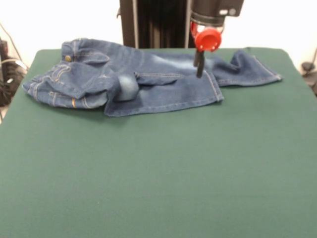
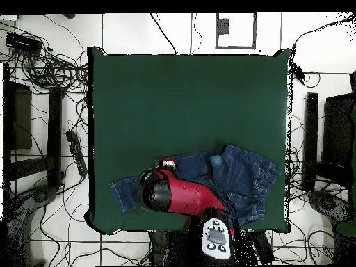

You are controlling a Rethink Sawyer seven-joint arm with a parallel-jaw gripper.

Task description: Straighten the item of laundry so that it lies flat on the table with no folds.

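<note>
At the table's (image 1: 158, 178) 12 o'clock edge, front view, my jeans (image 1: 143, 82) lie bunched. My gripper (image 1: 199, 68) hangs over one leg; I cannot tell its state. Denim feels soft but heavy; I'd grab a hem.

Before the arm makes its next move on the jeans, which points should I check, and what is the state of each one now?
1. Jeans fully on the table: ok.
2. Jeans flat, no folds: not ok; the waist end is bunched and one leg lies over the other.
3. Gripper over the legs: ok.
4. Gripper open or shut: cannot tell.
5. Gripper touching the denim: cannot tell.
6. Bare table in front for spreading: ok.
</note>
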